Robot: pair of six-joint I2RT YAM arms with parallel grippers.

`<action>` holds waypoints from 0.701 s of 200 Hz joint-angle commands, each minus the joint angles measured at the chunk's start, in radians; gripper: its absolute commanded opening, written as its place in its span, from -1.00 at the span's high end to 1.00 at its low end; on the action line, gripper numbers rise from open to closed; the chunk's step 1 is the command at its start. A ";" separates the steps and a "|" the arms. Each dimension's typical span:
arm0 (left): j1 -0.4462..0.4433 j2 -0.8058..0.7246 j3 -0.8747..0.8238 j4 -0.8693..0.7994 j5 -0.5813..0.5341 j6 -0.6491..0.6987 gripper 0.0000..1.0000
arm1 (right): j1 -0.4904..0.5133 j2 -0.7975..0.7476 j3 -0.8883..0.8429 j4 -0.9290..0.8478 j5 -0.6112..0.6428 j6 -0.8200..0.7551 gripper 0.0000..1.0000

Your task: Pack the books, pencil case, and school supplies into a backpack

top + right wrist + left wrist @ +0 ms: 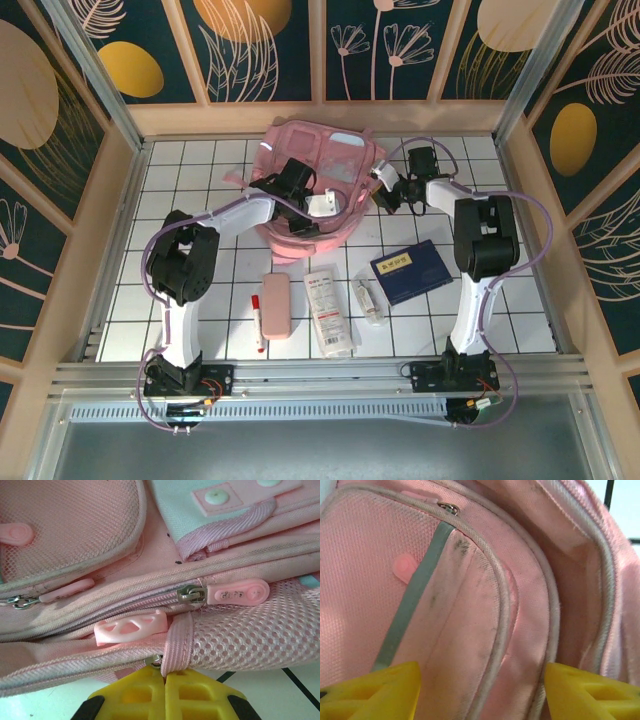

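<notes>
Seen from above, a large soft pink fabric backpack [330,150] lies at the far middle of the white tiled table [200,170], with both arms reaching onto it. On its left side, the left gripper [482,695] has its yellow fingers spread wide, and a piped pocket seam lies between them unclamped. On its right edge, the right gripper [165,690] has its fingers pressed together with a small metal zip slider [153,660] right at their tips; whether a pull tab is pinched there cannot be told. Nearer the arms, apart from the bag, lie a slim red-and-white marker pen [258,322], a soft pink oblong pencil case [277,305] just beside it, a long flat white packet [328,310], a small clear tube [370,300] and a flat navy-blue book [410,270]. The step is probably opening a compartment. To do it well, the left fingers should clamp fabric beside the zip so the bag cannot slide, while the right draws along the zip line, not upward.
</notes>
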 commanded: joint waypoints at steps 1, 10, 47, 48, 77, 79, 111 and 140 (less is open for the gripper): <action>0.000 -0.005 -0.003 0.104 -0.083 0.165 -0.31 | -0.010 -0.068 -0.012 0.041 -0.048 0.007 1.00; 0.000 0.001 -0.002 0.125 -0.103 0.164 -0.29 | -0.012 -0.068 -0.014 0.042 -0.051 0.006 1.00; 0.000 0.022 -0.011 0.247 -0.162 0.136 0.06 | -0.004 -0.088 -0.049 0.017 -0.059 -0.067 1.00; -0.001 0.022 -0.012 0.251 -0.166 0.137 0.10 | -0.004 -0.089 -0.051 0.016 -0.058 -0.072 1.00; 0.000 0.050 0.002 0.289 -0.203 0.123 0.68 | 0.000 -0.098 -0.080 -0.023 0.037 -0.147 1.00; 0.000 0.053 0.004 0.286 -0.201 0.123 0.72 | 0.000 -0.097 -0.080 -0.025 0.037 -0.150 1.00; 0.000 0.079 0.051 0.249 -0.173 0.097 1.00 | 0.001 -0.109 -0.090 0.011 0.009 -0.119 1.00; 0.000 0.069 0.119 0.290 -0.224 -0.142 1.00 | 0.019 -0.123 -0.109 0.011 0.050 -0.120 1.00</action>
